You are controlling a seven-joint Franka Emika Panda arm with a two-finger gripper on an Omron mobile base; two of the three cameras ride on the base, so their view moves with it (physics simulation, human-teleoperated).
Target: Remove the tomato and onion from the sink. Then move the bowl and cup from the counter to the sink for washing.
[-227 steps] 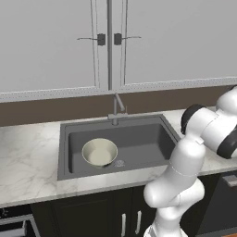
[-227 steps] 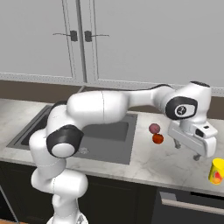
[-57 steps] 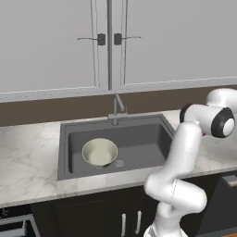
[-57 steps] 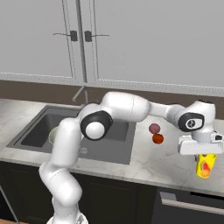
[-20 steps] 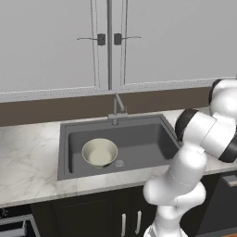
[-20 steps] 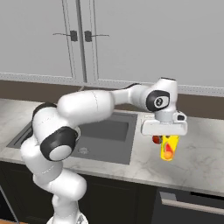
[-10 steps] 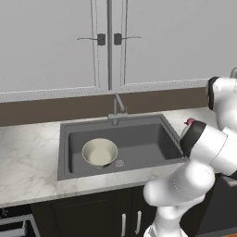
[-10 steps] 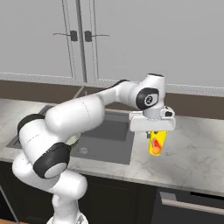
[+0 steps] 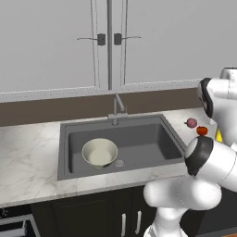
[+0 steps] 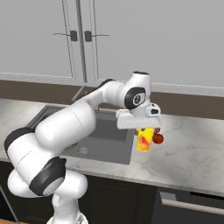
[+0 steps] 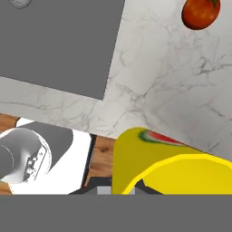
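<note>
My gripper [image 10: 145, 132] is shut on the yellow cup [image 10: 144, 140], holding it upright well above the counter [image 10: 192, 148], a little right of the sink [image 10: 98, 131]. In the hand view the cup [image 11: 167, 165] looms close at the bottom, its red mark facing the camera. The tomato [image 10: 158, 138] rests on the counter well below and behind the cup. In the left base view the tomato [image 9: 202, 131] and the onion [image 9: 191, 122] lie together on the counter right of the sink [image 9: 143, 143]. The bowl [image 9: 99, 152] sits inside the sink at its left, near the drain.
A grey faucet [image 9: 116, 109] stands behind the sink, under closed wall cabinets [image 9: 109, 41]. My own arm arches over the sink's right half in the right base view. The counter [image 9: 28, 148] stretches left of the sink, and its front edge is near.
The arm has swung left with the cup in its grip, carrying it past the tomato to near the sink's right rim. Bowl, tomato and onion have stayed put.
</note>
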